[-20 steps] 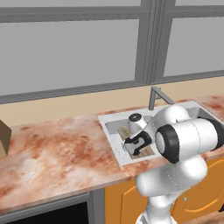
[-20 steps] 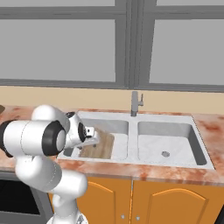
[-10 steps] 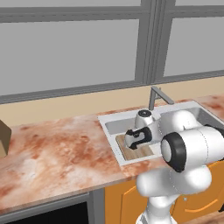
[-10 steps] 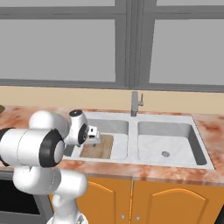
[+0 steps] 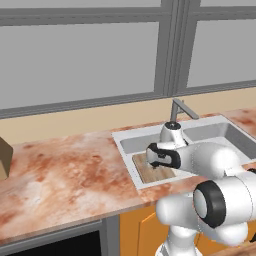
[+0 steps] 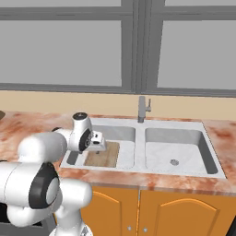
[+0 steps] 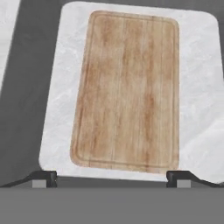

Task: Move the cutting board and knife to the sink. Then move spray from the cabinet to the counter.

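The cutting board [image 5: 151, 173] [image 6: 104, 156] [image 7: 127, 87] lies flat on the floor of the sink's left basin. My gripper [image 5: 159, 159] [image 6: 97, 144] [image 7: 111, 177] hangs a little above its near end, pointing down. It is open, with nothing between its fingertips [image 7: 43, 177], and is apart from the board. The sink [image 5: 131, 133] [image 6: 184, 125] is a pale double basin set into the marbled counter [image 5: 65, 170] [image 6: 27, 123]. The knife and the spray are out of view.
A grey faucet [image 5: 178, 108] [image 6: 142, 109] stands behind the divider between the basins. The right basin [image 6: 177, 150] has a drain. A brown box [image 5: 4, 157] sits at the counter's far left edge. Windows run along the wall behind.
The hand has risen from the board and drawn back toward the basin's front while the elbow swung down. The board has stayed in the left basin.
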You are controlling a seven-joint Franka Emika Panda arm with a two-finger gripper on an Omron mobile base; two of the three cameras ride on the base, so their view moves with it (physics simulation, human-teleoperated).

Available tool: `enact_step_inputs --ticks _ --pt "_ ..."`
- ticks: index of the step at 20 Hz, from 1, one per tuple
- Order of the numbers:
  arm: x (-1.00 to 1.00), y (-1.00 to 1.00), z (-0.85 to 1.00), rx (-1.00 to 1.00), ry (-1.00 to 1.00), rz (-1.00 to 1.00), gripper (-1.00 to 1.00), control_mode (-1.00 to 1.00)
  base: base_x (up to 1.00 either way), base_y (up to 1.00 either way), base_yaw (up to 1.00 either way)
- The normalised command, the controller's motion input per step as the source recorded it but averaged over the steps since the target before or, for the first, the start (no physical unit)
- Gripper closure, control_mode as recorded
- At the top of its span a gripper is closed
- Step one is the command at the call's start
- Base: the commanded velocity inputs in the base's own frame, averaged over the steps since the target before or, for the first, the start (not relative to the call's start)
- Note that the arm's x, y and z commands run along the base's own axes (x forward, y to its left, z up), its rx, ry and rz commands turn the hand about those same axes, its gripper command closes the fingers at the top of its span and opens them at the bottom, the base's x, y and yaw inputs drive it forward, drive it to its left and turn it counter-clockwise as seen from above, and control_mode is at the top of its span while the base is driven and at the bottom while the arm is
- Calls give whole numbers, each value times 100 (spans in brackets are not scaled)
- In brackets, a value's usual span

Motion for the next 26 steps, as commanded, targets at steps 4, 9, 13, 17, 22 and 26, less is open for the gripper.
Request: enact_step_inputs --ticks 4,9,13,17,22,26 --pt "-42 -7 32 0 0 0 -100 -100 0 0 0" --pt "-54 -13 19 0 -1 0 -100 -100 0 0 0" --pt "-56 -10 18 0 -1 0 -100 -100 0 0 0" --pt "-53 -10 21 0 0 0 -100 -100 0 0 0" --pt "-49 -8 17 0 -4 0 -100 -100 0 0 0" --pt "-38 -8 10 0 -1 0 -100 -100 0 0 0"
